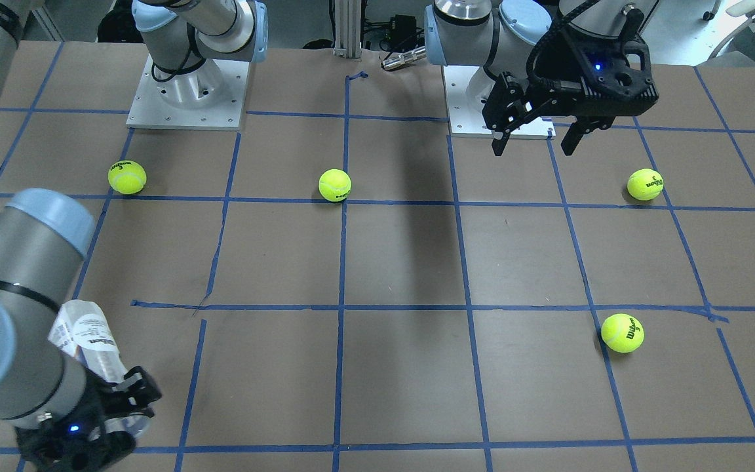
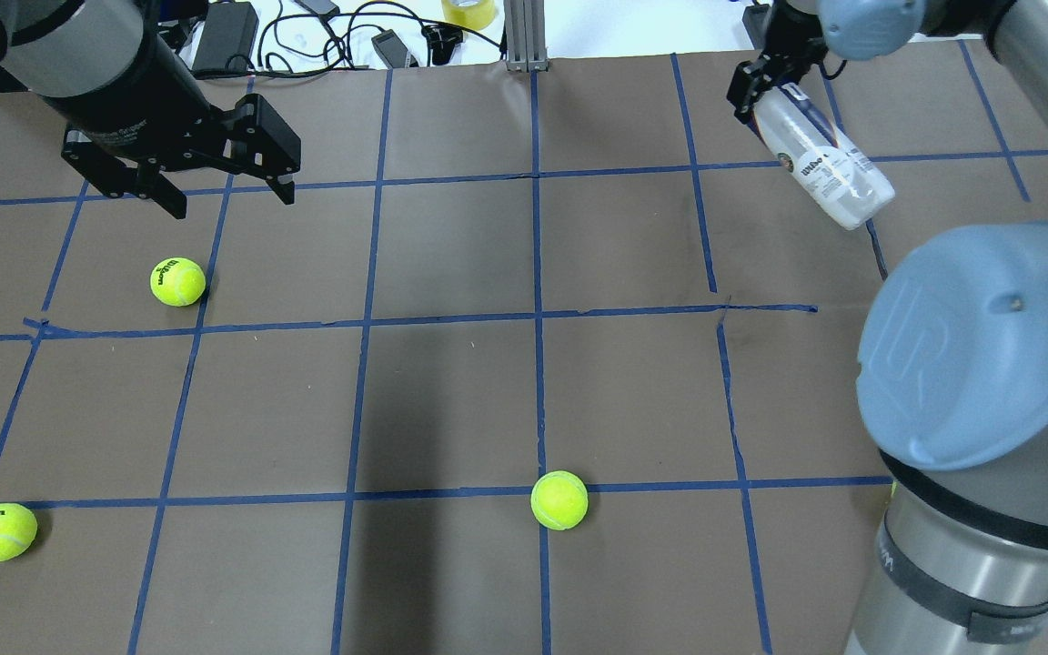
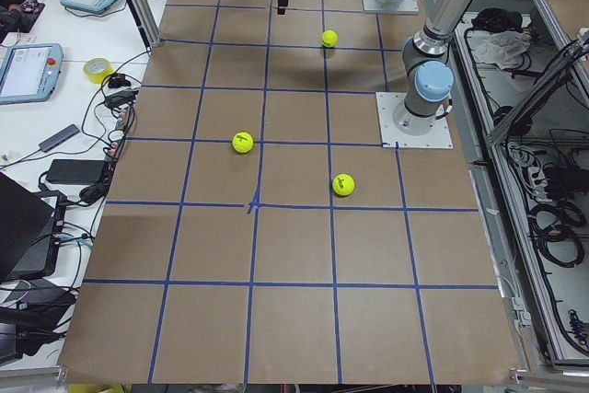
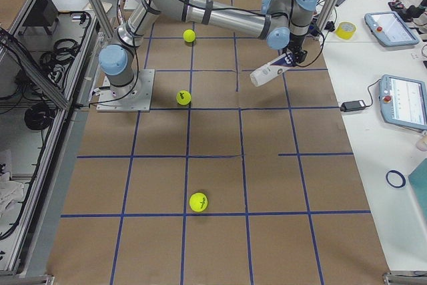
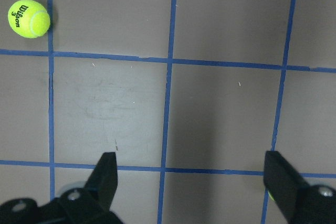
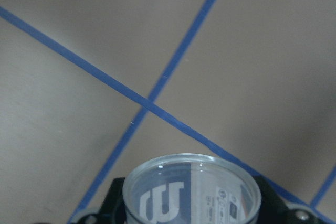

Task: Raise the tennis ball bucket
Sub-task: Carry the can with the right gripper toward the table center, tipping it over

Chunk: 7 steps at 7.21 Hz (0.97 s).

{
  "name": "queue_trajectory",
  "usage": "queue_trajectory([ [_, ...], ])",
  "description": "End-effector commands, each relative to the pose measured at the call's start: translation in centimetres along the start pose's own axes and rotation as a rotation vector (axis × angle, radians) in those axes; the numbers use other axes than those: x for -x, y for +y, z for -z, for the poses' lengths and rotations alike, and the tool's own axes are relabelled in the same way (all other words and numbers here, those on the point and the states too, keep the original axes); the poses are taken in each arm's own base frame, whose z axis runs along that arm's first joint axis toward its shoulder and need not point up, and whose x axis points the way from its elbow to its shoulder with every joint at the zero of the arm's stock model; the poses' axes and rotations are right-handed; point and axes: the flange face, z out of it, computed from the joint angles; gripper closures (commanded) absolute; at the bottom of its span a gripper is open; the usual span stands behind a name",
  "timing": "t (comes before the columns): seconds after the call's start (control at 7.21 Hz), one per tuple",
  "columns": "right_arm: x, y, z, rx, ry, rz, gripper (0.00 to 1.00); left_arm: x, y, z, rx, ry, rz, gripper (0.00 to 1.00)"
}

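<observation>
Jaws of right gripper clamped on tilted tennis ball bucket, off the surface at one o'clock; left gripper jaws apart, empty. Raise straight, slowly, gripping firmly against slip.

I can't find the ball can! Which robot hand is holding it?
The right gripper: it is shut on the tennis ball bucket, holding it tilted above the table. The left gripper hangs open and empty.

- The table before me is covered in brown paper with a blue tape grid.
- On my left lie the far ball and the near ball.
- The middle ball rests on a tape line.
- The right ball lies well apart from it.
</observation>
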Motion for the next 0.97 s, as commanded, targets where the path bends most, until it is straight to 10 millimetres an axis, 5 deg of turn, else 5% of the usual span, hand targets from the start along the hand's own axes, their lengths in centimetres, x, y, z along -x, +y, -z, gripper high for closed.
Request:
queue_trajectory([
  [0.0, 14.3, -7.2, 0.9, -0.078, 0.046, 0.297, 0.98, 0.1, 0.0, 0.1, -0.001, 0.000, 0.002, 0.00],
  [0.42, 23.5, -7.0, -4.5, -0.068, 0.029, 0.502, 0.98, 0.1, 0.0, 0.1, -0.004, -0.003, 0.000, 0.00],
  [0.83, 31.0, -7.8, -4.9, -0.047, 0.105, 0.674, 0.99, 0.2, 0.0, 0.2, -0.005, -0.009, 0.000, 0.00],
])
